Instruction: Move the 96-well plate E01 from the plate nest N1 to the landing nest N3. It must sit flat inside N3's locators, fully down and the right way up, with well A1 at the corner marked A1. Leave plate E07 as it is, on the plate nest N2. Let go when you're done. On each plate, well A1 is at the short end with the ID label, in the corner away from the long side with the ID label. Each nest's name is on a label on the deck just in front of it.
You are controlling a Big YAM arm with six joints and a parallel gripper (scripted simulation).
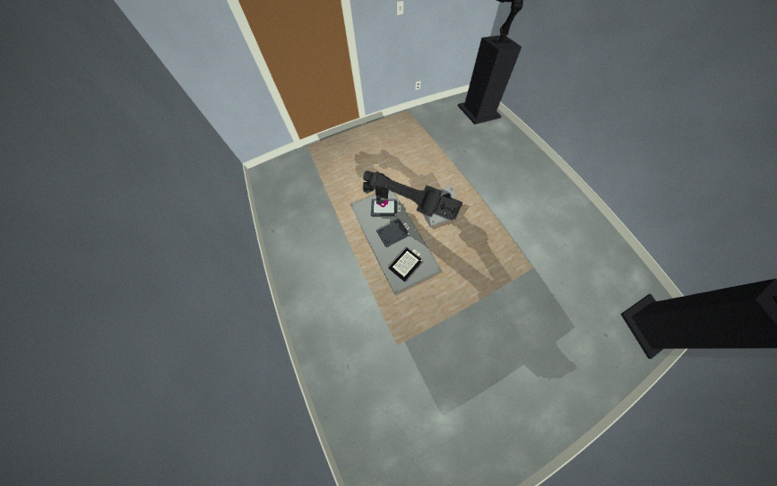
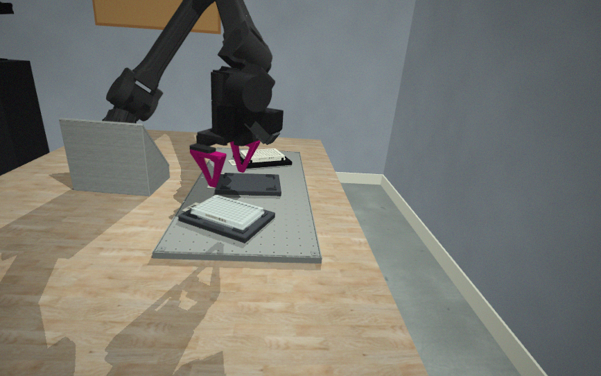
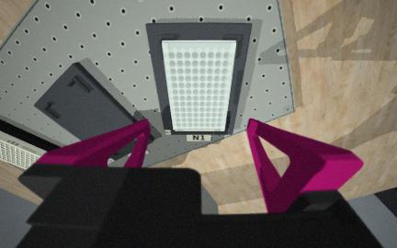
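A white 96-well plate, E01 [image 3: 198, 84], lies flat in the dark nest with the label N1 [image 3: 198, 137]; it also shows at the near end of the deck [image 2: 265, 155]. My gripper [image 3: 198, 124] is open and empty. It hovers above the N1 label end of this plate, its magenta fingers [image 2: 225, 176] clear of the plate. The empty dark nest [image 2: 247, 184] in the middle of the deck shows in the wrist view [image 3: 85, 103] as well. The second white plate [image 2: 226, 212] sits in the nest at the far end of the deck, and at the left edge of the wrist view [image 3: 10, 148].
The nests stand on a grey perforated deck plate [image 2: 246, 219] on a wooden table. A grey wedge-shaped block [image 2: 109, 156] holds the arm's base at the left. Black camera stands [image 1: 489, 75] are on the floor away from the table.
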